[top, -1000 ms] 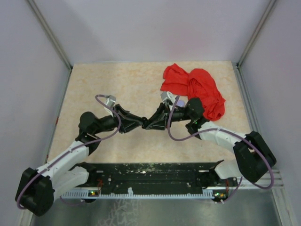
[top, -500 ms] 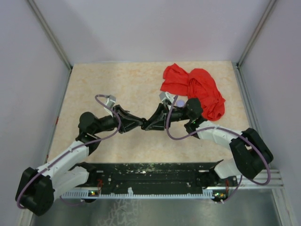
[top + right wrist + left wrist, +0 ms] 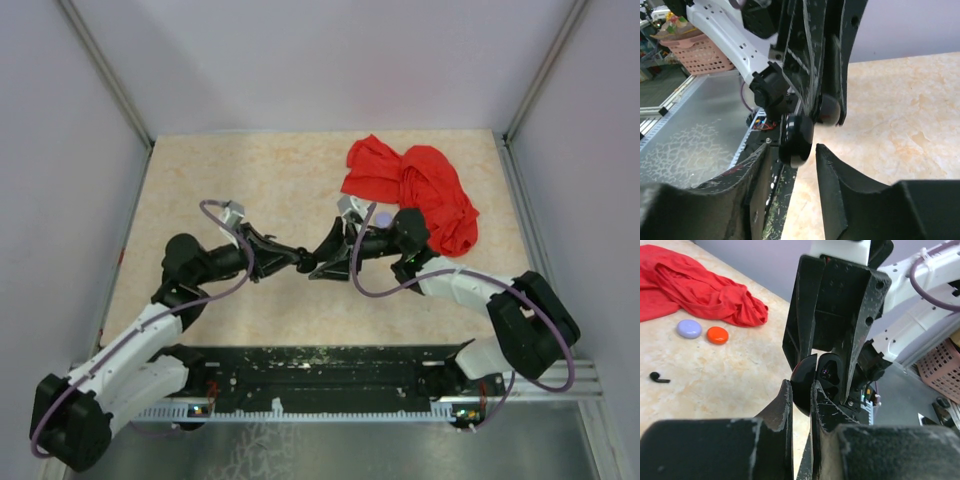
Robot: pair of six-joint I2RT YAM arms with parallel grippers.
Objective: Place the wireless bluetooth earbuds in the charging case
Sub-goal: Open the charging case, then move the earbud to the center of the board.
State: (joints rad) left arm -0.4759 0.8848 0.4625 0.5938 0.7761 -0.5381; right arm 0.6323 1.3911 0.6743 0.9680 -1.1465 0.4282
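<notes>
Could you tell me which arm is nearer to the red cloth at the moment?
Right. The right arm has its wrist right by the near edge of the red cloth. The left arm lies well off to the cloth's left and reaches only as far as mid-table.

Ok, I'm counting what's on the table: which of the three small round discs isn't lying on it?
The black round charging case, held up in the left gripper; the lavender disc and the orange-red disc lie flat beside the red cloth.
</notes>
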